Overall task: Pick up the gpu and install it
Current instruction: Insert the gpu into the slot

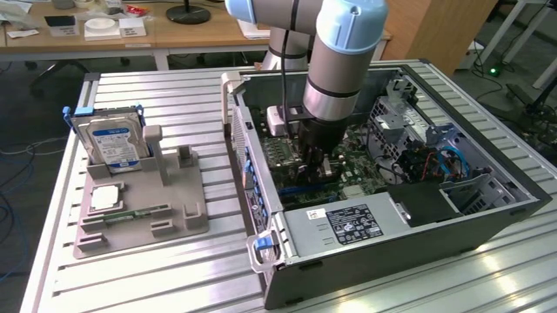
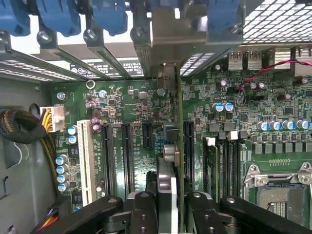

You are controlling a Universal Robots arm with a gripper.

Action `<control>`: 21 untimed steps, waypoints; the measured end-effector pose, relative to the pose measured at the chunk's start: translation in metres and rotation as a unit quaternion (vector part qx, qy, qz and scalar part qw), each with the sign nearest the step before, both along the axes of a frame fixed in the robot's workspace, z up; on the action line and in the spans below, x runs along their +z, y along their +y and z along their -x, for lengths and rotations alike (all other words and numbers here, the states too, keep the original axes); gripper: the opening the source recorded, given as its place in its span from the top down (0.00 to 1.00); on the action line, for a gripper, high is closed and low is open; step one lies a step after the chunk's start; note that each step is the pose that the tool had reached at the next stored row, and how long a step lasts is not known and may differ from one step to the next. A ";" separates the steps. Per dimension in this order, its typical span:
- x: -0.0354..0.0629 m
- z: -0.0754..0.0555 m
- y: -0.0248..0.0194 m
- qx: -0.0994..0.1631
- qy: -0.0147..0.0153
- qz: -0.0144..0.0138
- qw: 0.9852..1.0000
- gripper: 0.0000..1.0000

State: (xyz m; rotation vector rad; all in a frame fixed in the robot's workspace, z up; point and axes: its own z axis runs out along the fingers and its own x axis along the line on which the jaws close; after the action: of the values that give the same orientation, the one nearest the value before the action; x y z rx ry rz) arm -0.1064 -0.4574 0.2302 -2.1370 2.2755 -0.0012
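One end effector [image 2: 165, 204] clamped on one gpu [image 2: 168, 146], edge-on above the motherboard [image 2: 126, 102]; one hard drive [image 1: 111, 140] upright on the desk [image 1: 174, 91] fixture.

wooden desk [image 1: 130, 40], dark floor [image 1: 26, 98], office chairs

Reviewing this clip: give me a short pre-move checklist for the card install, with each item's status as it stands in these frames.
1. gpu held in the gripper: ok; the fingers clamp the card edge-on in the wrist view.
2. Gripper inside the open computer case, above the motherboard: ok.
3. Card upright and parallel to the expansion slots: ok.
4. Card edge seated in its slot: cannot tell; the contact line is hidden behind the card.
5. Bracket end lined up with the rear openings: appears ok.
6. Hard drive on the grey fixture, outside the case: ok.
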 end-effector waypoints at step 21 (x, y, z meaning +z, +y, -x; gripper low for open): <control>0.0034 -0.001 0.0008 0.000 -0.001 0.000 1.000 0.72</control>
State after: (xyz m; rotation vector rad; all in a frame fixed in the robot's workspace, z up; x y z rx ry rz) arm -0.1056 -0.4566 0.2336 -2.1364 2.2747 -0.0035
